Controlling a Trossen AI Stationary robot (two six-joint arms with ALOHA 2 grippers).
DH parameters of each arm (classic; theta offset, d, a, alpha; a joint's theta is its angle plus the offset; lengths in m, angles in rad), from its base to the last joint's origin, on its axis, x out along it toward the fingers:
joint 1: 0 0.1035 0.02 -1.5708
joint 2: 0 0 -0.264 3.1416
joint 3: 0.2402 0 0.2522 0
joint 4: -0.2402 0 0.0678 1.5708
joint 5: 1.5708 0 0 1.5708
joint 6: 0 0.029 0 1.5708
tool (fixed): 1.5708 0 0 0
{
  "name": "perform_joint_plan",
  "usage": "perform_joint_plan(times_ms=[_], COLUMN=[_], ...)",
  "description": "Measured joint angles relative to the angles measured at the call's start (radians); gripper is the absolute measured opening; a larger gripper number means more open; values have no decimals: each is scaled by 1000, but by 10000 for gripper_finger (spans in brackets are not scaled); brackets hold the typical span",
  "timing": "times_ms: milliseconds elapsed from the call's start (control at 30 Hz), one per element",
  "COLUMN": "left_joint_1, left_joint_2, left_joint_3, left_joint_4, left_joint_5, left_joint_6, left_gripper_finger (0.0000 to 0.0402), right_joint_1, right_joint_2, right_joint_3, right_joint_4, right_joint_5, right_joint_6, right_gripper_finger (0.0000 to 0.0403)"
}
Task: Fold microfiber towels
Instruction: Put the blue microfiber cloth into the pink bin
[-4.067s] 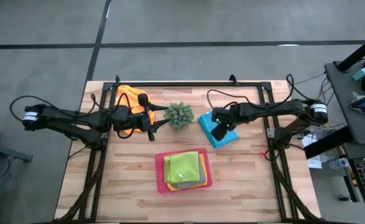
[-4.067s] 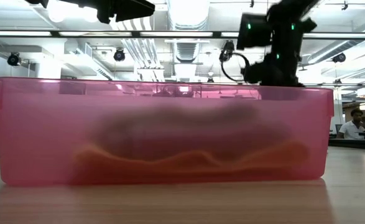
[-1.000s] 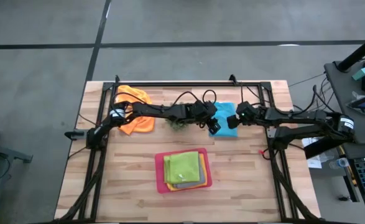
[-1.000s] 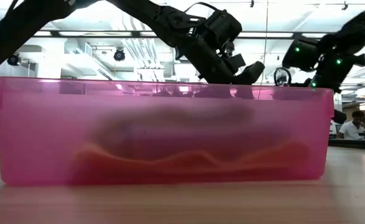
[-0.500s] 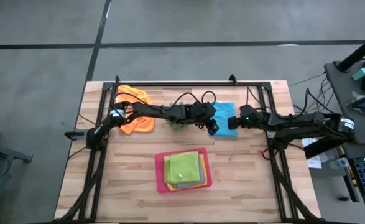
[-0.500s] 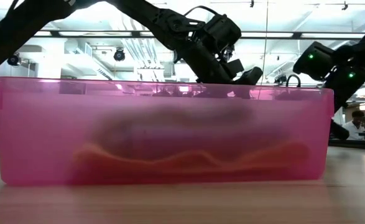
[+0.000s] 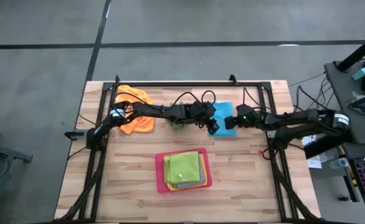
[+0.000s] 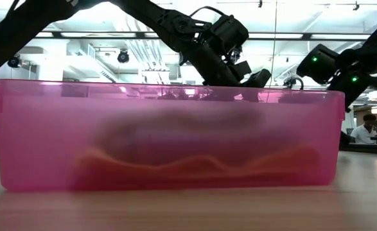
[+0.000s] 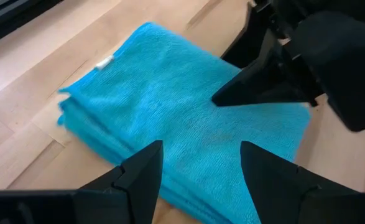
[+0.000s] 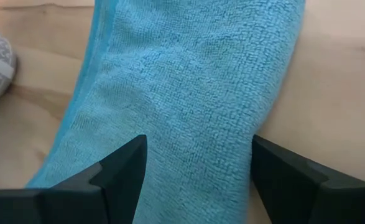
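- Wooden table (image 7: 120, 180) carries everything; its far part is blocked in the low view by the pink tray (image 7: 161, 179).
- Pink tray sits nearer the camera side than the blue towel (image 7: 225, 112), probably as the drop-off: green towel (image 7: 184, 167) tops a stack whose lower cloths barely show.
- Orange towel (image 7: 134, 111) lies crumpled far to the blue towel's left, apparently awaiting folding.
- Blue towel lies folded between both tools.
- Left tool (image 9: 201, 163) hovers spread over it, gripping nothing.
- Right tool (image 10: 198, 163), likewise wide and empty.
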Motion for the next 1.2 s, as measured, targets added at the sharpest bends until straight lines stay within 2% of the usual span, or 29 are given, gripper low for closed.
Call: perform_joint_plan(times_ms=[133,233,433,533,600,833,1033,1200], left_joint_1=[0,0,-2,-6,-11,-15,-17,-17], left_joint_2=[0,-1,-1,-1,-1,-1,-1,-1], left_joint_3=[0,0,0,0,0,-1,-2,-4], left_joint_4=[1,2,2,1,1,6,24,23], left_joint_5=[0,-1,7,10,11,52,70,57], left_joint_6=[0,5,26,31,31,23,-23,-35], left_gripper_finger=[199,199,199,199,199,199,189,179], right_joint_1=[0,0,0,0,0,39,203,372], right_joint_2=[77,126,196,185,155,-28,-218,-317], right_joint_3=[21,54,91,91,86,70,28,11], right_joint_4=[97,96,98,85,58,-176,-309,-309], right_joint_5=[-16,-16,-11,-21,-24,21,207,347], right_joint_6=[-16,-36,-63,-88,-95,-29,154,275], right_gripper_finger=[257,232,120,52,22,15,14,13])
